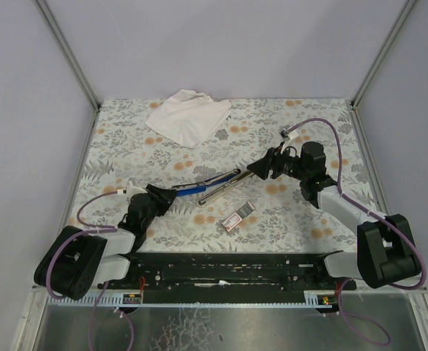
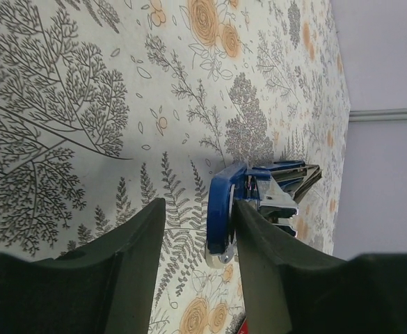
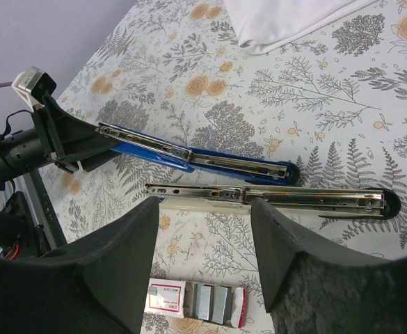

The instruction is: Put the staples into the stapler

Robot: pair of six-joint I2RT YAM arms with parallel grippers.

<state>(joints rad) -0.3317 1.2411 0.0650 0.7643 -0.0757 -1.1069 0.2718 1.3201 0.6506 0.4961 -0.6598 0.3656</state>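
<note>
The stapler lies swung open in mid-table: a blue half [image 1: 193, 188] and a silvery magazine arm [image 1: 221, 186]. In the right wrist view the blue half [image 3: 203, 156] lies behind the silvery arm [image 3: 273, 197]. The staples box [image 1: 239, 217], pink-red and white, lies open just in front of it, with silvery strips showing [image 3: 213, 304]. My left gripper [image 1: 171, 196] is open, its jaws around the blue rear end [image 2: 220, 212], which lies near the right finger [image 2: 266, 257]. My right gripper [image 1: 261, 168] is open and empty above the stapler's far end [image 3: 204, 209].
A crumpled white cloth [image 1: 189, 115] lies at the back of the floral tablecloth [image 1: 309, 219]. White walls with metal rails [image 1: 67, 55] enclose the table. The black base rail [image 1: 228, 267] runs along the near edge.
</note>
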